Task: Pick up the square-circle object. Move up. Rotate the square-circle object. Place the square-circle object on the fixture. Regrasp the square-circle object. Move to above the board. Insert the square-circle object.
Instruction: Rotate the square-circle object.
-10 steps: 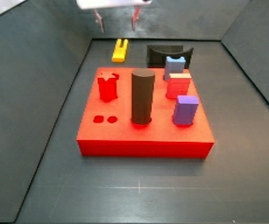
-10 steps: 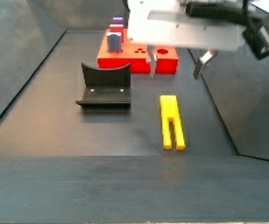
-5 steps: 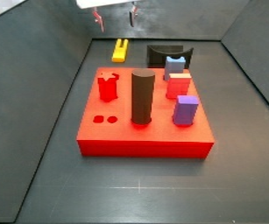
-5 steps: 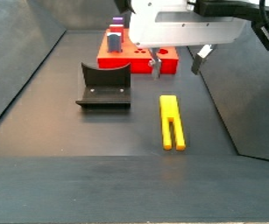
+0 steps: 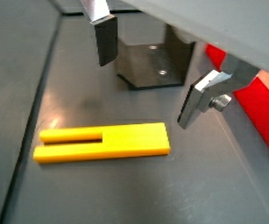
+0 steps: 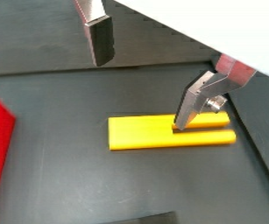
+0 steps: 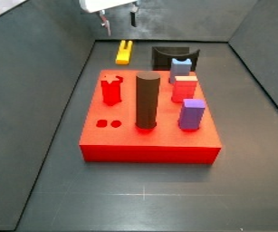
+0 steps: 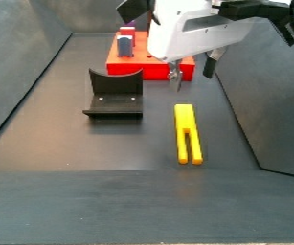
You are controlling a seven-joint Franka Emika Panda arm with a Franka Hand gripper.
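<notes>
Smooth matt yellow plastic square-circle object [image 5: 102,144], brushed-metal pincer [image 5: 148,74] fingers, glossy red board [image 5: 260,109]

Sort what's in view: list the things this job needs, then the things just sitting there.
Job: yellow bar lying on the floor; black fixture; red board; gripper, jaws open above the bar.
Idle: dark cylinder, purple block, red pegs on the board.

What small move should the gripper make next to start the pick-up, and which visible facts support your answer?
Probably keep turning at this height to line up with the square-circle object. The gripper is open and empty, its fingers hanging above the floor, while the yellow piece lies flat there, untouched, near the fixture. In both wrist views it already sits roughly beneath the fingers, so more turning, then descent, seems due.
</notes>
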